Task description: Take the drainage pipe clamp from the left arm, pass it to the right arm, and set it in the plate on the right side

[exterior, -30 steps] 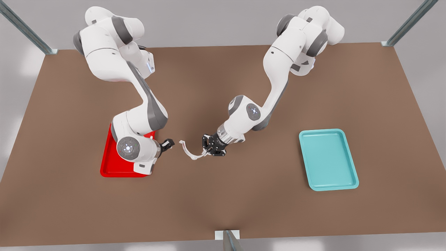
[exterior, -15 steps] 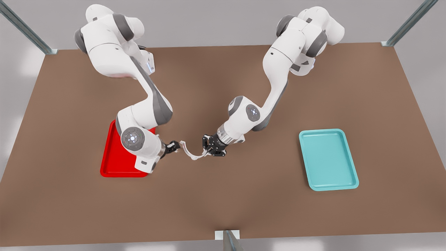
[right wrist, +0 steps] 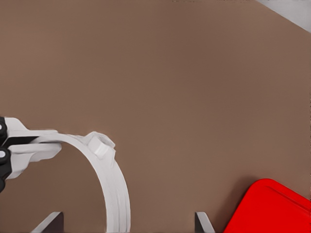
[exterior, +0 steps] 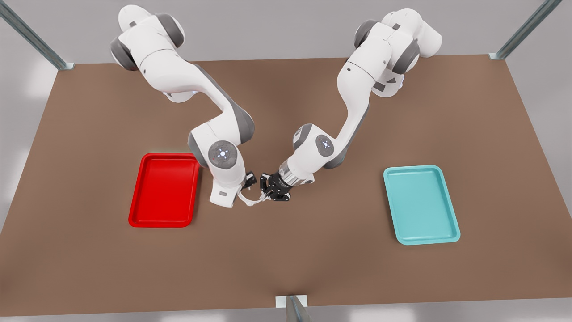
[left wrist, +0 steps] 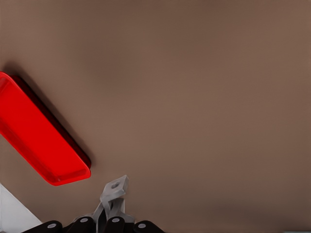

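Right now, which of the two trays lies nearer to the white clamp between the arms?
The red tray, on the front view's left. The teal tray lies clearly farther from the drainage pipe clamp.

A simulated robot test cell, not a lived-in room: everything has the smooth, clean look of a render. 2 white jointed arms (exterior: 214,112) (exterior: 357,89) with grey joint bands are mounted at the far edge of a plain brown table (exterior: 286,259). Bare grey walls surround it, and metal frame struts (exterior: 31,36) (exterior: 527,29) run diagonally at the corners. On the table lie 2 trays, a red tray (exterior: 147,214) and a teal tray (exterior: 420,232), well apart.
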